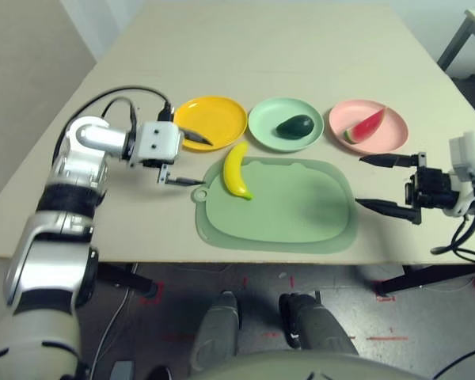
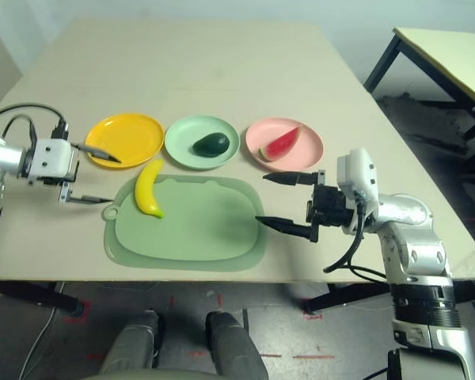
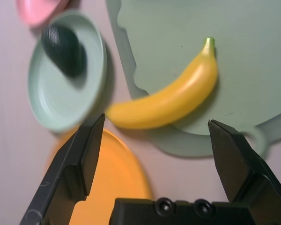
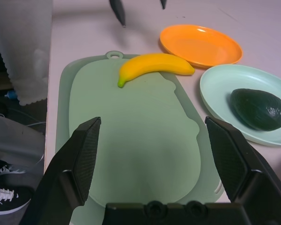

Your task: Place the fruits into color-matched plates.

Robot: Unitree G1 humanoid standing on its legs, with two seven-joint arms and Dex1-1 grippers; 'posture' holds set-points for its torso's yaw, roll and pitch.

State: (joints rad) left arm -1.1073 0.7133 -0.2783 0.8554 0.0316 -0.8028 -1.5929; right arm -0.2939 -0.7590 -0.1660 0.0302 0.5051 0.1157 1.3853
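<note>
The landmark is the green mat (image 1: 281, 206), lying on the tabletop (image 1: 198, 47) in front of the robot. Beyond the mat's far edge, three plates stand in a row. The yellow plate (image 1: 211, 119) is past the mat's far left corner, the mint plate (image 1: 271, 119) is just beyond the middle of its far edge, and the pink plate (image 1: 392, 131) is past its far right corner.

Two of the three fruits are already matched by colour. The avocado (image 2: 211, 144) rests in the mint plate beyond the mat, and the watermelon wedge (image 2: 280, 144) rests in the pink plate past the mat's far right corner. Only the banana (image 1: 234, 171) is left: it lies on the left part of the mat, its far end reaching past the mat's far edge toward the yellow plate, which holds nothing. The task therefore looks about two-thirds done, with one placement to make.

The left tool (image 1: 195, 160) hangs beside the mat's far left corner, near the banana, its fingers spread wide with nothing between them. The right tool (image 2: 275, 201) is at the mat's right side, also wide and empty. The left one seems better placed for the remaining move, a short carry from the mat to the yellow plate.
</note>
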